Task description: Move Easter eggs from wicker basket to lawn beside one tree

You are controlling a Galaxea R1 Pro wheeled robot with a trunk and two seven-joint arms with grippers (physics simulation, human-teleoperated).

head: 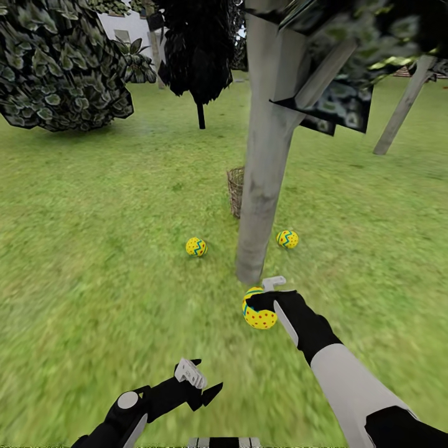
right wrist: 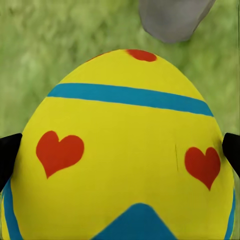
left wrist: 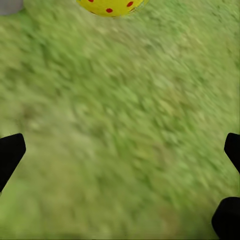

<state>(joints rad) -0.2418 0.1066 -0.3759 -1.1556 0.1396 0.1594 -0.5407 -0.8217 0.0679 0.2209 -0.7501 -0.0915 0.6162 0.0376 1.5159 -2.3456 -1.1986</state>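
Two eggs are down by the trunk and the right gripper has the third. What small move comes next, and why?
Probably lower the right gripper a little and open it. The egg it holds already hangs near the base of the tree trunk, where the other two eggs lie on the lawn. The left gripper is open and holds nothing.

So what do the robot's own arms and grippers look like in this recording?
Both arms have glossy white shell segments joined to black wrist sections. The left gripper has black pointed jaws and a pale grey toothed block; the right gripper is black with a light grey piece near its tip. No cables or markings are visible.
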